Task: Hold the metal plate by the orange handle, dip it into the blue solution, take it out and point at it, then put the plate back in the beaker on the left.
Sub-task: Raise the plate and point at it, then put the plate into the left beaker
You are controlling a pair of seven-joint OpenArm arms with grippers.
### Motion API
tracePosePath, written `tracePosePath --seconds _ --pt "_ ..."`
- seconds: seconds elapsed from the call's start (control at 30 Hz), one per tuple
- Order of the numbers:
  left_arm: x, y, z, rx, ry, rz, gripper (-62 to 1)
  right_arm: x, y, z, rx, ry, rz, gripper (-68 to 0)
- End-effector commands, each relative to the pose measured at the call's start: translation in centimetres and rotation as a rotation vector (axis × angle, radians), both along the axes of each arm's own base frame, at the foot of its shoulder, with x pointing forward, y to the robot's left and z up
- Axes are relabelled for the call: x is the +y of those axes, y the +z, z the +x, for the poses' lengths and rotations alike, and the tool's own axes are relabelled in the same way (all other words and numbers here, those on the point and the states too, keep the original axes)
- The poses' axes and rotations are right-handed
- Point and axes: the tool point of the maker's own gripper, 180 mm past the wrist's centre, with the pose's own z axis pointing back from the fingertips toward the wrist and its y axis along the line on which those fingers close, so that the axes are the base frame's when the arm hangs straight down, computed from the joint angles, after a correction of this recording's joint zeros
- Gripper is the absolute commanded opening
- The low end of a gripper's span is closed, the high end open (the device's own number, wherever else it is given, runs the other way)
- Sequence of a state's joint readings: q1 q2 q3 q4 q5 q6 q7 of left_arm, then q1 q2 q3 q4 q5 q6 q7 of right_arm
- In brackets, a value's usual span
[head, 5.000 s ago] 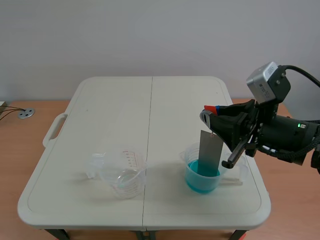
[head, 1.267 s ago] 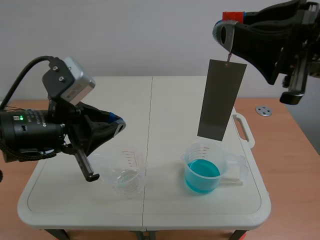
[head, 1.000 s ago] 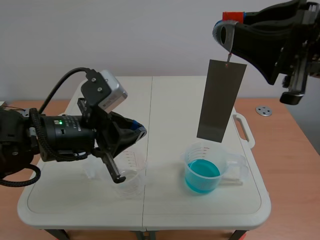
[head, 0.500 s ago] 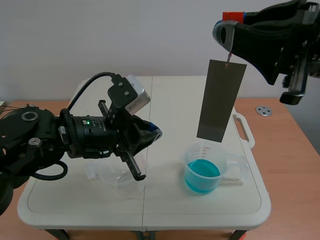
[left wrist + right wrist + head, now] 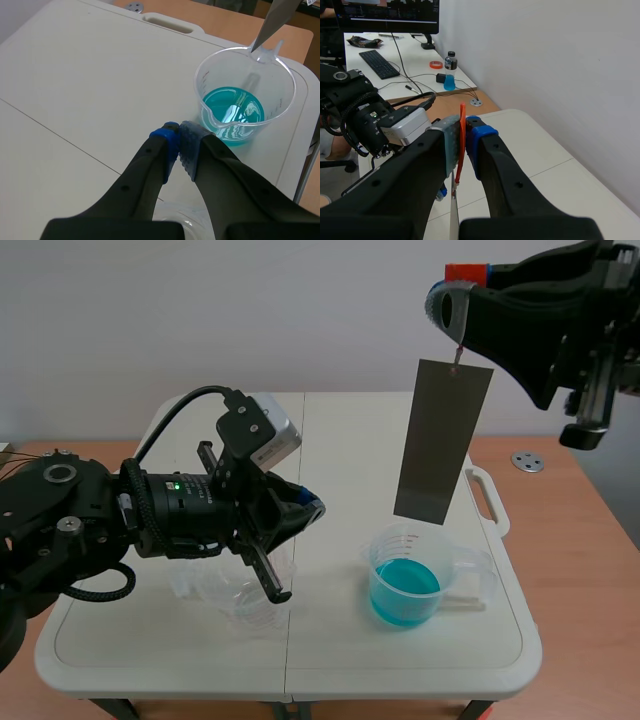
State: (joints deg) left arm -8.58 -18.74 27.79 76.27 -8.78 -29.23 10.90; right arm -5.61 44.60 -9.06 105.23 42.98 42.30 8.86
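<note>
- Right gripper [image 5: 455, 298]: high over the right side of the table [image 5: 340, 440], pads clamped on the orange handle [image 5: 462, 145], so the plate [image 5: 442, 440] hangs freely beneath.
- Plate: vertical and clear of the liquid, with its lower edge above the right beaker [image 5: 395, 538]. Held there, any drips would probably fall back into the solution [image 5: 404, 585].
- Left gripper [image 5: 179, 146]: fingers pressed together on nothing. The tips aim across the table toward the right beaker and the plate's lower corner [image 5: 274, 22]. Closed fingers serve as a single pointer.
- Left beaker [image 5: 245, 612]: clear and apparently empty. It sits under the left arm, which partly hides it, and is well apart from the right beaker.
- Stage (judged): the dip appears done and the pointing step is in hand. The return to the left beaker is not yet made. Whether the plate's surface is wet or altered cannot be told from these views.
- Next move (judged): the left arm must clear the left beaker before the plate can be carried across and lowered in.
</note>
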Motion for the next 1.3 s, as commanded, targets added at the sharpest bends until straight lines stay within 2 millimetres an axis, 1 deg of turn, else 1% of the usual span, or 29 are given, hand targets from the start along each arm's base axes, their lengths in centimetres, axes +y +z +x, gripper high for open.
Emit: tracePosePath --seconds 0.0,0.13,0.17,0.3,0.37,0.5,0.7,0.83,0.9,1.0,1.1,1.2,1.27 --pt "-0.4 1.4 0.4 -0.035 -0.006 -0.026 -57.7 0.2 1.3 -0.3 -0.030 0.019 0.020 -66.2" --pt "0.0 1.6 0.9 -0.045 0.015 -0.024 -57.7 0.2 1.2 -0.3 -0.029 0.019 0.020 -66.2" --pt "0.4 1.6 1.2 -0.052 0.029 -0.019 -57.7 0.2 1.2 -0.3 -0.029 0.019 0.020 -66.2" --pt "2.5 2.1 2.0 -0.083 0.097 0.004 -57.7 0.2 1.3 -0.3 -0.031 0.019 0.020 -66.2" --pt "3.8 2.6 2.0 -0.101 0.128 0.013 -57.7 0.2 1.3 -0.2 -0.033 0.019 0.019 -66.2" --pt "6.4 4.2 1.0 -0.142 0.161 0.017 -57.7 0.3 1.5 -0.1 -0.038 0.017 0.022 -66.2" --pt "9.9 7.2 -1.5 -0.194 0.180 0.010 -57.7 0.8 1.2 0.5 -0.028 -0.001 0.015 -66.2" --pt "12.2 8.4 -3.2 -0.213 0.201 0.042 -57.7 1.1 1.4 0.6 -0.028 -0.007 0.035 -66.2" --pt "13.5 8.5 -3.9 -0.215 0.223 0.068 -57.7 1.5 1.3 0.8 -0.025 -0.006 0.030 -66.2" --pt "15.7 8.0 -5.0 -0.195 0.270 0.112 -57.7 2.5 1.2 0.9 -0.020 0.012 0.024 -66.2" --pt "18.5 7.0 -5.7 -0.169 0.366 0.171 -57.7 3.8 1.4 0.8 -0.021 0.042 0.028 -66.2" --pt "20.7 5.8 -7.0 -0.132 0.441 0.224 -57.7 4.8 1.6 0.7 -0.022 0.064 0.035 -66.2" --pt "21.6 4.8 -8.2 -0.093 0.473 0.256 -57.7 5.6 1.6 0.7 -0.019 0.076 0.039 -66.2"
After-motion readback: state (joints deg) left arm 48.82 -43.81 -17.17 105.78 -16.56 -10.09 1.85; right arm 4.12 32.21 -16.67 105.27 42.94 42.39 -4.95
